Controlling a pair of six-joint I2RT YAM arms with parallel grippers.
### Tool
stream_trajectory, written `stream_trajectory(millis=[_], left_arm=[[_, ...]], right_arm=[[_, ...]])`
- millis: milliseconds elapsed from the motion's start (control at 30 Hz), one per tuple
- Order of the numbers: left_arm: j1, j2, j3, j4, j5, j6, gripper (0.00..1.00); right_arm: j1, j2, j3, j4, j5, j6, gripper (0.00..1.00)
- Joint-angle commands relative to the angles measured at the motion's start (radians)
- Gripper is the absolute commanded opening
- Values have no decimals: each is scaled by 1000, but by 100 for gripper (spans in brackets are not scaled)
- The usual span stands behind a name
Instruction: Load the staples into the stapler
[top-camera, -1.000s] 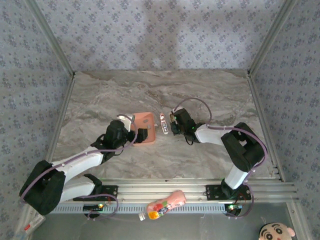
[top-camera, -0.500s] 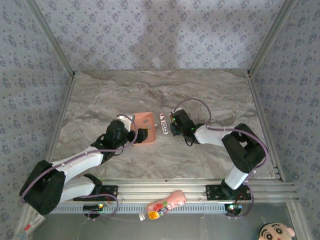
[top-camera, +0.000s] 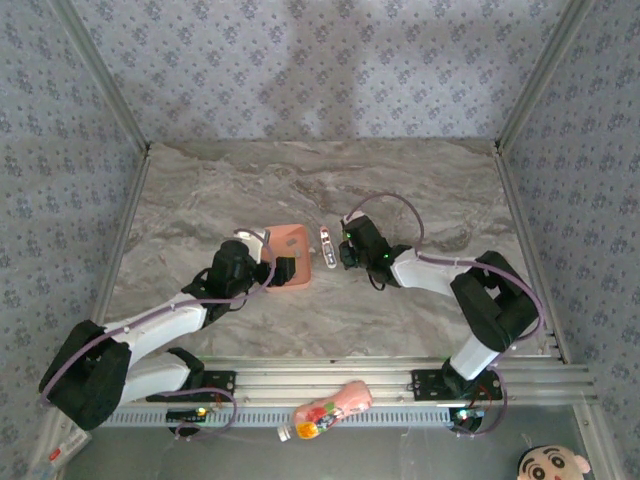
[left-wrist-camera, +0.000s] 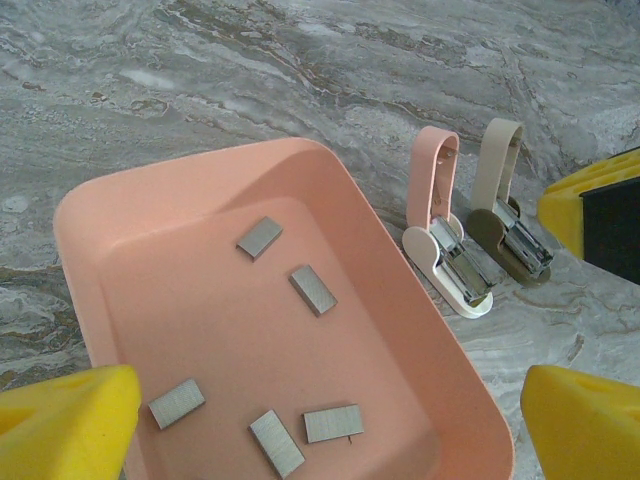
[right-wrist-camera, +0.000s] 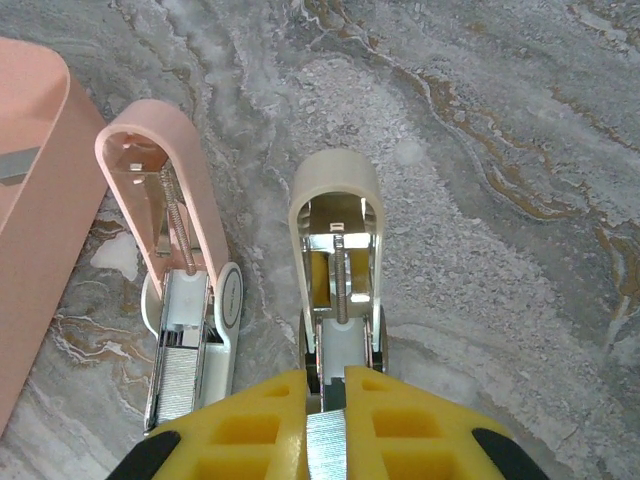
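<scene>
**Task items.** Two mini staplers lie open, side by side on the table, just right of the tray.
- Pink stapler, the one nearer the tray: its channel shows a ridged grey strip, so it looks loaded. Its lid is up.
- Beige stapler: the spring and pusher are exposed and the channel shows no strip.
- Five loose staples lie scattered flat in the tray.

**Grippers.**
- Right gripper: sits at the open end of the beige stapler. Its yellow fingers are pressed together on a narrow grey strip, judged to be staples, in line with the channel.
- Left gripper: hangs over the tray with its fingers spread wide and nothing between them.

**Progress (judgement).**
- One stapler is probably filled. The second is at the point of insertion, with the strip not yet seated.
- Left to do: slide that strip home and close both lids.
- The tray's supply is more than enough.

**Markings.**
- No brand or lettering can be read on either stapler or on the tray.
- A pink bottle lies on the near rail. It has a multicoloured label, too small to read.
- A cartoon face sits at the near right corner, with no visible text.
</scene>
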Motion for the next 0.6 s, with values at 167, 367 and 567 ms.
stream_trajectory(millis=[167,367,567], left_arm=[[-8,11,33,2,13,9,97],[-7,15,31,2,12,8,97],[-7,16,31,4,13,6,97]], right_arm=[[-5,43,21,-12,-7,17,14],[-5,47,20,-34,27,19,14],[-1,47,20,-48,54,20,14]])
